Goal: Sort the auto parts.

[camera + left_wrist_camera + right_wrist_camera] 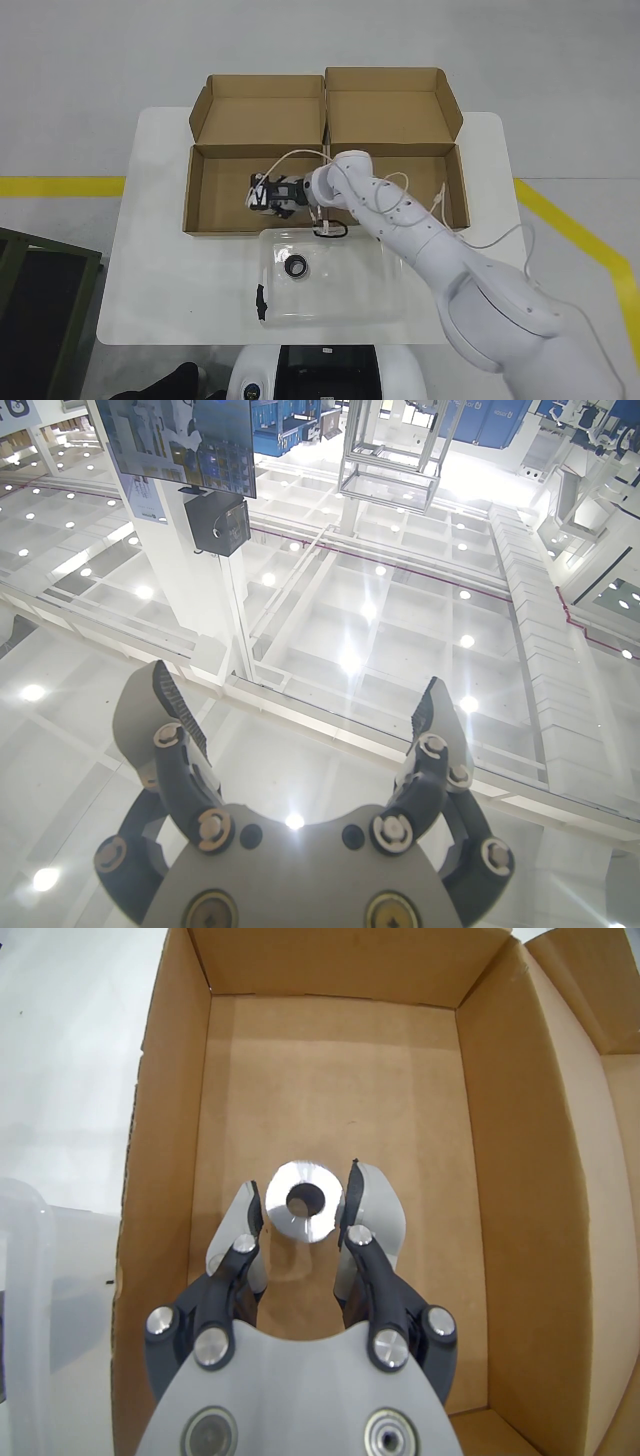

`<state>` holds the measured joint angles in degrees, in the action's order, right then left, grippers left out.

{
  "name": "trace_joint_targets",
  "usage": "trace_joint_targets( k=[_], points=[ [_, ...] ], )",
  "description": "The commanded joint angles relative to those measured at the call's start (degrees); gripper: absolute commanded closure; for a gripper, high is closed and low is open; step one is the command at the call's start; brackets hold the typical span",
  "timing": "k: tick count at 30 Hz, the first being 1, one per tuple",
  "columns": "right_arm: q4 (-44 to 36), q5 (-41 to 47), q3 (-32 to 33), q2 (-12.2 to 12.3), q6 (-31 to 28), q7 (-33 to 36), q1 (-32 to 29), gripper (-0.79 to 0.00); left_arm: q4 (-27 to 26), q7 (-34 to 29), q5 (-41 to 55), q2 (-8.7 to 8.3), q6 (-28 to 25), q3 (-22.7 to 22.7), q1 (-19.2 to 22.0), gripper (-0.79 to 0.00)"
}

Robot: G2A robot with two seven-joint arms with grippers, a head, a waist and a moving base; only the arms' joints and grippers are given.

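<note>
My right gripper (304, 1188) hangs inside the left cardboard box (350, 1093), opening over a shiny metal ring (299, 1229) on the box floor. From above, that gripper (266, 192) is near the middle of the left box (215, 195). A clear plastic bin (385, 300) at the front holds a black round part (295, 268) and a black strip (261, 303). A black cable loop hangs from my right arm at the bin's far edge. My left gripper (297, 700) points up at the ceiling, open with nothing between its fingers.
A second open cardboard box (425, 205) stands to the right of the first, both with lids folded back. The right arm reaches across the bin and the boxes' front walls. The white table (160, 250) has bare room at the left.
</note>
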<state>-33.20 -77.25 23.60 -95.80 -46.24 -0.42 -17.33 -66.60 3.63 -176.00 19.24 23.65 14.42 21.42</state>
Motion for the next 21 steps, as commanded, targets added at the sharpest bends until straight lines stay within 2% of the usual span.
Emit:
trace_joint_targets(
  k=[1, 10, 12, 16, 21],
  points=[
    [-0.26, -0.05, 0.67, 0.1, -0.01, -0.62, 0.72, -0.376, 0.0, 0.0, 0.0, 0.0, 0.0, 0.0, 0.0, -0.785],
    [-5.34, 0.48, 5.0, 1.89, -0.32, -2.92, 2.02, -0.413, 0.0, 0.0, 0.0, 0.0, 0.0, 0.0, 0.0, -0.785],
    [-7.57, -0.11, 5.97, 2.69, -0.84, -1.92, 1.75, -0.462, 0.0, 0.0, 0.0, 0.0, 0.0, 0.0, 0.0, -0.785],
    [-13.55, -0.93, 8.43, 4.76, -1.74, 1.56, -0.43, -0.474, 0.0, 0.0, 0.0, 0.0, 0.0, 0.0, 0.0, -0.785],
    [-23.83, 0.37, 14.34, 8.45, -3.59, 6.58, -5.96, -0.48, 0.0, 0.0, 0.0, 0.0, 0.0, 0.0, 0.0, -0.785]
  ],
)
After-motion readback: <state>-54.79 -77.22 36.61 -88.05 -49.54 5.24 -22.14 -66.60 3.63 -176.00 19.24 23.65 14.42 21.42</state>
